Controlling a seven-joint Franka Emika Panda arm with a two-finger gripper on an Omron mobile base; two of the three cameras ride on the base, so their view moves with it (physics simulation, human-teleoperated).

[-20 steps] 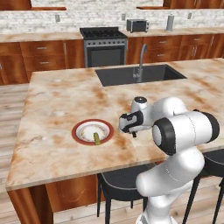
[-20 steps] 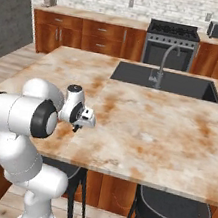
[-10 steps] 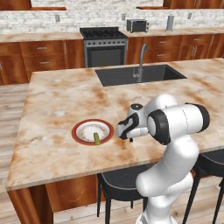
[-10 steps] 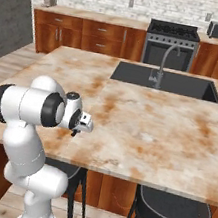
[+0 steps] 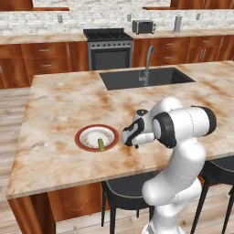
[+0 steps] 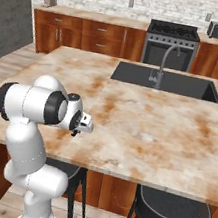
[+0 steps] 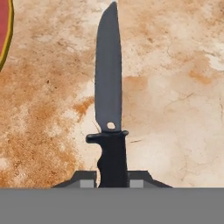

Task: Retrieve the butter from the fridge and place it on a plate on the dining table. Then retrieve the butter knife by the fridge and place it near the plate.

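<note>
Slim all-black butter knife (image 7: 109, 109), blade lengthwise

- The table (image 5: 59, 105) top looks like polished marble, mottled beige and orange, over a red-brown wood base.
- The knife (image 7: 109, 113) is matt dark grey, smooth (no shine on the blade).
- The plate (image 5: 87, 132) appears glazed, white with a red-brown rim.

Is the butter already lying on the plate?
Yes, in the left base view the butter lies across the front edge of the plate, partly on its red-brown rim.
</note>
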